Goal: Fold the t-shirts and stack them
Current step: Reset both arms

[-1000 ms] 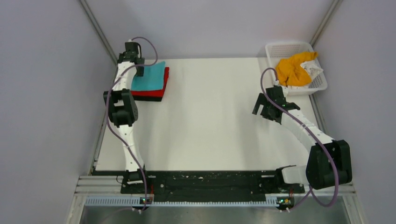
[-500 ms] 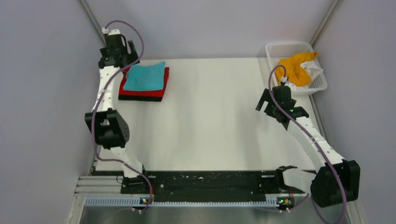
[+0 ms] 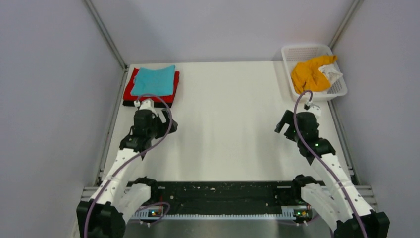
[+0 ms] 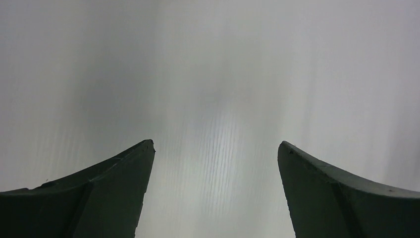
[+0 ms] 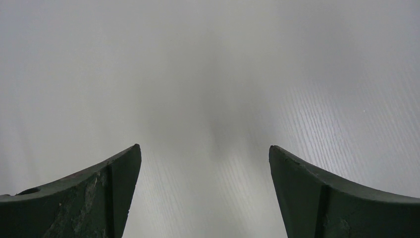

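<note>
Both arms have pulled back toward their bases, and the left claw [image 4: 215, 145] and right claw [image 5: 204, 147] hang spread wide over the bare white surface [image 3: 228, 114], holding nothing (a reset, by the look of it). Far left, the turquoise t-shirt [image 3: 155, 81] lies folded flat on the red t-shirt [image 3: 131, 90], squared off so the pile can take another. Far right, the orange t-shirt [image 3: 308, 74] sits crumpled in the white mesh basket [image 3: 302, 50] beside a white t-shirt [image 3: 333, 74], both still unfolded.
</note>
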Controlling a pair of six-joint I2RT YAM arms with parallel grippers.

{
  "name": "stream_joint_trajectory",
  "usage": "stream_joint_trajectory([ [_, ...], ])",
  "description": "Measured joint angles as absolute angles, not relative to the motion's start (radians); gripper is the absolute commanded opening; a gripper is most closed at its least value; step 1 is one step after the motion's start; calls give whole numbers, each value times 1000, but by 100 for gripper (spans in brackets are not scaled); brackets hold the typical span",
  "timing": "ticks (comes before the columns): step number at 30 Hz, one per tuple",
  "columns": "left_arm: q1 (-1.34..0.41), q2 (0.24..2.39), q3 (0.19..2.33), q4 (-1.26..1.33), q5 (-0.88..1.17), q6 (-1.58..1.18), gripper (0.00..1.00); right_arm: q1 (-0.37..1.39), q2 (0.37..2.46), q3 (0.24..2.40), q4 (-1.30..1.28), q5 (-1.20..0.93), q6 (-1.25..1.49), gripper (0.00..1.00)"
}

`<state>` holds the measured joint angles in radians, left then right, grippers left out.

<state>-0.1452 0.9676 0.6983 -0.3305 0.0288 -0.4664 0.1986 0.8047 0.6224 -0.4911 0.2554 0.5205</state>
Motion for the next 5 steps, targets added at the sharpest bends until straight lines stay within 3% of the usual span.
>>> stream_joint_trajectory([
  [5, -145, 740, 566, -416, 10, -525, 99, 199, 727, 525, -471, 231, 549, 99],
])
